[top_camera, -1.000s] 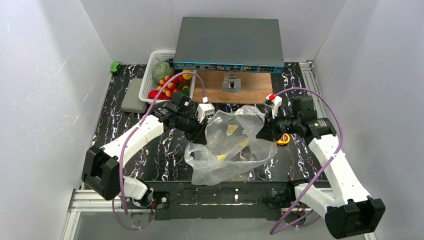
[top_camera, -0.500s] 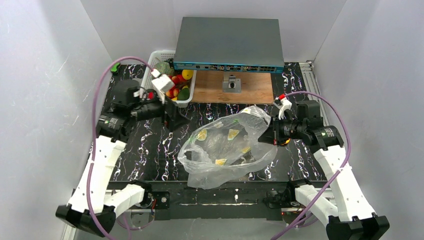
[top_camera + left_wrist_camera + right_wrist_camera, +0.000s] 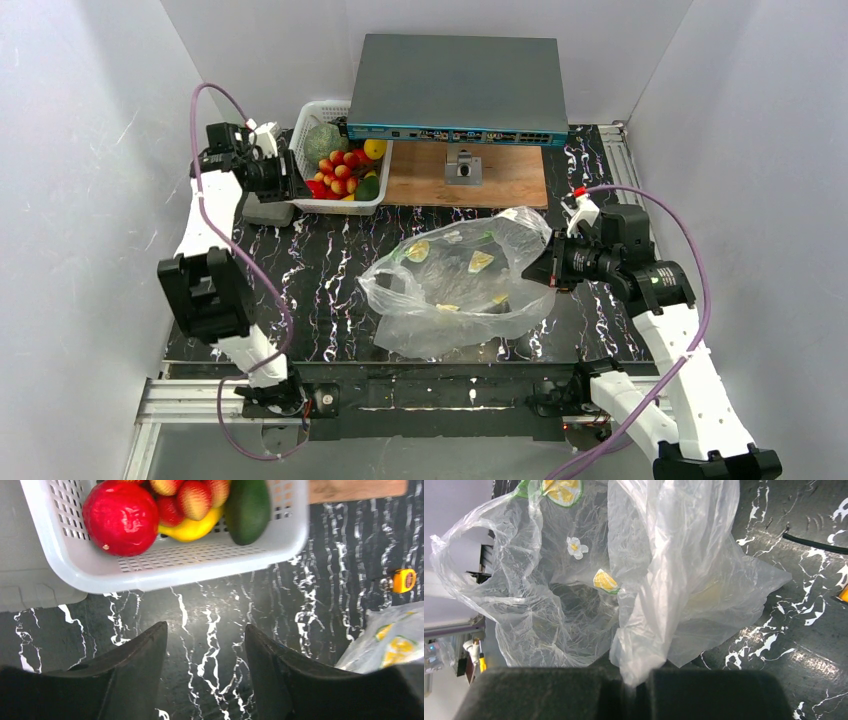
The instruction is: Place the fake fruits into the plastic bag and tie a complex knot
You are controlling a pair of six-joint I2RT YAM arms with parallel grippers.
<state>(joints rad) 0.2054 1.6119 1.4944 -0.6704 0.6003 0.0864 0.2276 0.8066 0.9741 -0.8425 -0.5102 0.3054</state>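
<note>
- Bag (image 3: 455, 295) of thin, crinkled clear plastic, printed with white flowers and lemon slices, lies slumped at mid-front of the black marbled table (image 3: 320, 290), its mouth gaping toward the left.
- Right claw (image 3: 543, 272) grips the bag's right edge; the wrist view shows a gathered fold of plastic (image 3: 659, 590) running down between the closed fingers (image 3: 704, 695).
- Fruits (image 3: 342, 172) fill the white lattice basket (image 3: 299, 150) at back left, well apart from the bag: a red ball (image 3: 120, 517), a yellow piece (image 3: 192, 528), a green piece (image 3: 247, 507) and a red-orange cluster (image 3: 192, 495).
- Left claw (image 3: 285, 180) hangs at the basket's left side, jaws spread wide with only tabletop between them (image 3: 205, 630); the basket's near wall (image 3: 200, 562) lies just ahead.
- Tape measure (image 3: 404, 580) sits near the bag's far corner.
- A second ago the left claw was at the bag's left rim; since then that arm has swung back to the basket.
- Freed on that side, the bag has sagged and spread leftward, while the right claw has kept its hold.
</note>
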